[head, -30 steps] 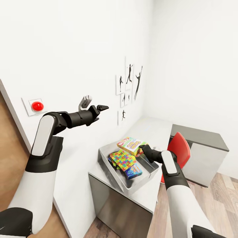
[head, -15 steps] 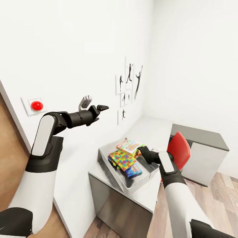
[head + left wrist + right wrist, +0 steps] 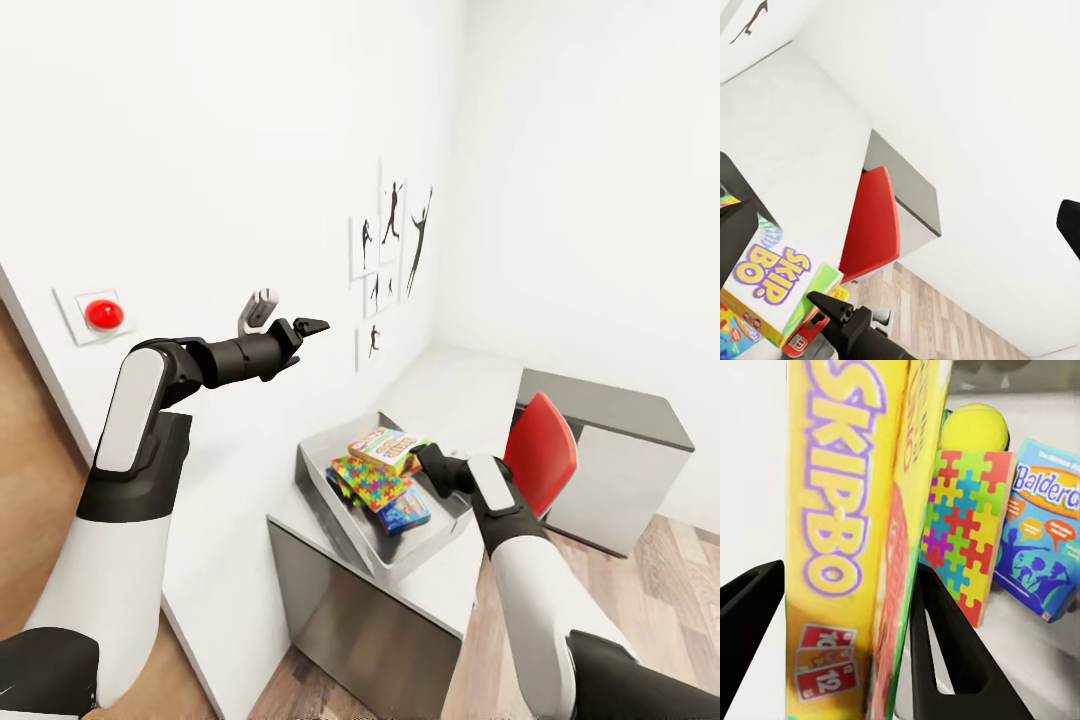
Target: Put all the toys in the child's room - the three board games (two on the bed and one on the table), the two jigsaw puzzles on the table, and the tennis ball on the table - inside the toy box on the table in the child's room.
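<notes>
The right tool [image 3: 840, 645] clamps a Skip-Bo game box [image 3: 383, 447] over the toy box [image 3: 322, 480] on the table [image 3: 440, 590]; the left tool [image 3: 310, 325] hangs open, empty.

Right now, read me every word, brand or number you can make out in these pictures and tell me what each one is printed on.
"SKIP BO": yellow game box held between the right gripper fingers.
"10" and "12": red cards pictured low on that box.
"Balderd", cut off at the picture edge: blue game box in the toy box.
Smaller print on both boxes: too blurred to read.
</notes>
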